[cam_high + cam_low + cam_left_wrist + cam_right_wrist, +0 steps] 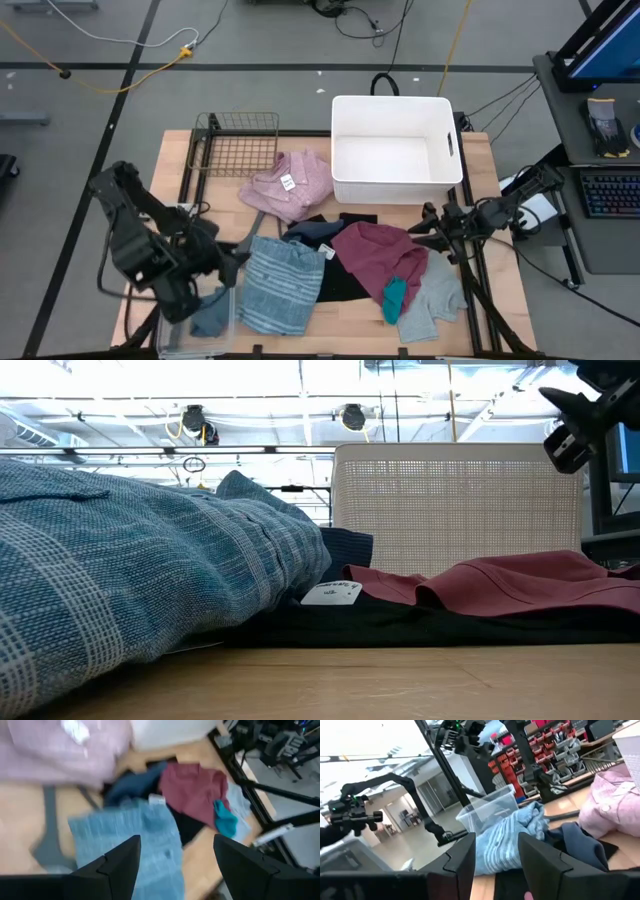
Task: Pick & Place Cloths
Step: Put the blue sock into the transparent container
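The cloths lie in a loose heap on the table's near half. The pink shirt with a white tag (290,183) lies farthest back. Nearer are the dark blue piece (311,232), maroon piece (375,257), black piece (341,283), grey piece (437,300) and small teal piece (394,297). The blue striped cloth (279,286) lies at the heap's left. My left gripper (228,268) (177,870) hovers open at the striped cloth's (135,835) left edge. My right gripper (425,226) (497,865) is open, raised at the table's right edge beside the maroon piece.
A white bin (395,150) stands at the far right of the table, and a wire basket (236,145) at the far left. A clear plastic tub (487,812) with a blue-grey cloth (209,316) in it sits at the near left corner. A grey hanger (47,837) lies beside the striped cloth.
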Robot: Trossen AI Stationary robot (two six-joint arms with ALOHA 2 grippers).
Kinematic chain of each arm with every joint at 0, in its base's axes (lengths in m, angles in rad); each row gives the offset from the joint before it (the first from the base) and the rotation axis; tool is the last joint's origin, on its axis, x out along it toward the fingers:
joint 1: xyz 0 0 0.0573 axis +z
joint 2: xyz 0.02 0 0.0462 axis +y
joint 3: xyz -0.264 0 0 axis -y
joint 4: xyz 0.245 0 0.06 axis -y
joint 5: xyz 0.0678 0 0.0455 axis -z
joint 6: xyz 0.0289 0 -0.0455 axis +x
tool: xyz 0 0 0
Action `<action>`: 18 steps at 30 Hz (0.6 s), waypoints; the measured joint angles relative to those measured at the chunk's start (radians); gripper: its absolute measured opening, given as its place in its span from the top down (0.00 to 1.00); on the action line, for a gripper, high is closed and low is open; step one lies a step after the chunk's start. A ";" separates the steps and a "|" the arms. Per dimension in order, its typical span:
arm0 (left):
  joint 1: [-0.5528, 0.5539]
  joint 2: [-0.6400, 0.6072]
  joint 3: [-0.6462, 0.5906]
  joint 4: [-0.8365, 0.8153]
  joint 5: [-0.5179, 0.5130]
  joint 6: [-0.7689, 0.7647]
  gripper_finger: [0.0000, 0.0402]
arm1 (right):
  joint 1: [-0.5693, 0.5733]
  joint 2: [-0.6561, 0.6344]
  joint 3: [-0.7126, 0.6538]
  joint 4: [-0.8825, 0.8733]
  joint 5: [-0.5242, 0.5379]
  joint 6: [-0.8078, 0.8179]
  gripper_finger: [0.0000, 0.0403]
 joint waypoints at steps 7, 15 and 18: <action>0.105 -0.007 0.000 0.001 -0.058 0.307 0.38 | 0.000 0.000 0.000 0.039 0.000 -0.026 0.65; 0.125 -0.090 -0.062 0.005 -0.103 0.366 0.38 | 0.000 0.000 0.000 0.042 0.000 -0.030 0.65; 0.130 -0.127 -0.121 0.043 -0.108 0.366 0.38 | 0.000 0.000 0.000 0.043 0.001 -0.031 0.65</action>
